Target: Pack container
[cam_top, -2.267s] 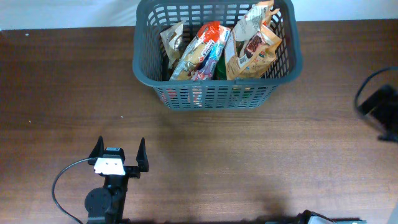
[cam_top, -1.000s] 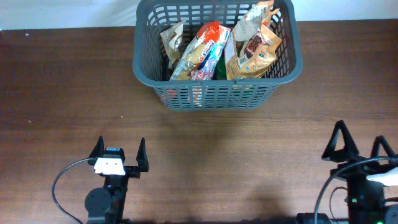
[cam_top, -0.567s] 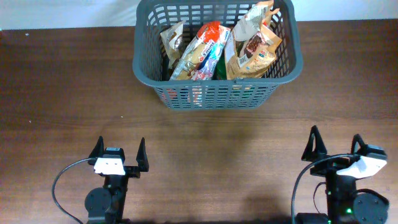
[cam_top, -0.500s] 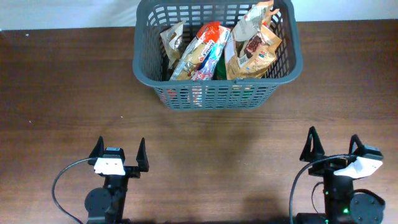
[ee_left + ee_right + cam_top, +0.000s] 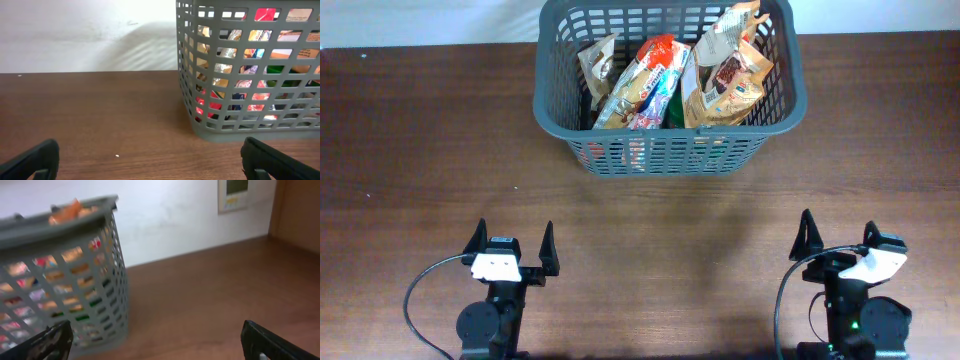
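Down at the near edge of the dark brown wooden table [image 5: 420, 150], the left gripper [image 5: 513, 238] sits with its two black fingers spread wide, nothing between them. Across on the other side, the right gripper [image 5: 838, 230] is the same: fingers apart, empty. A thin black cable [image 5: 415, 290] loops beside the left arm. The two arms are well apart, with bare wood between them and a broad open strip of tabletop ahead of both.

Further out stands the large dark grey plastic basket with slotted lattice walls [image 5: 665, 150], right at the table's far edge, near the middle and slightly right. It is stuffed with upright snack packets [image 5: 640, 85], some poking above the thick rim. Free wood lies on either flank.

The left wrist view shows the basket's left wall [image 5: 235, 125], colours glinting through the slots. Behind rises a plain white wall [image 5: 75, 35], carrying a small framed panel [image 5: 235, 195] in the right wrist view.
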`<state>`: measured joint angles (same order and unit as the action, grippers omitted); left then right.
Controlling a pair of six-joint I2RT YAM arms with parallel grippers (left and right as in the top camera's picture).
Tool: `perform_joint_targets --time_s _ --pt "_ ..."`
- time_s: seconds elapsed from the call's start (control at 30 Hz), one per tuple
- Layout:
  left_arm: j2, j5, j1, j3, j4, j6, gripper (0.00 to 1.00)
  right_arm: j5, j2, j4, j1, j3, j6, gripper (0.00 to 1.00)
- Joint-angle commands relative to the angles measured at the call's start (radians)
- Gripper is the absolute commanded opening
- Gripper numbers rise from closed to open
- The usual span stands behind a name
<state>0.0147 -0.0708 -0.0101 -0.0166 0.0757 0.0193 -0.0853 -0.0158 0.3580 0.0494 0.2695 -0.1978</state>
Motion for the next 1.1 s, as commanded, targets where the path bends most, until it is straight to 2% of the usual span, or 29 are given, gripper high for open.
perform_joint_targets --time_s 0.0,0.17,0.37,0.6,0.83,1.07 --pt "-0.010 0.008 -0.006 0.008 0.000 -0.016 0.99 0.006 0.013 -0.004 -0.011 -0.052 0.011 0.99" --pt "-0.010 0.008 -0.006 0.008 0.000 -0.016 0.99 0.006 0.013 -0.004 -0.011 -0.093 0.051 0.99" --pt "-0.010 0.008 -0.006 0.008 0.000 -0.016 0.99 0.006 0.013 -0.003 -0.011 -0.110 0.193 0.99" --pt "-0.010 0.008 -0.006 0.008 0.000 -0.016 0.99 0.014 0.013 -0.005 -0.011 -0.164 0.201 0.99" --pt "-0.010 0.008 -0.006 0.008 0.000 -0.016 0.99 0.029 0.013 -0.008 -0.011 -0.164 0.326 0.99" --pt "-0.010 0.008 -0.006 0.008 0.000 -0.016 0.99 0.029 0.013 -0.008 -0.011 -0.164 0.325 0.99"
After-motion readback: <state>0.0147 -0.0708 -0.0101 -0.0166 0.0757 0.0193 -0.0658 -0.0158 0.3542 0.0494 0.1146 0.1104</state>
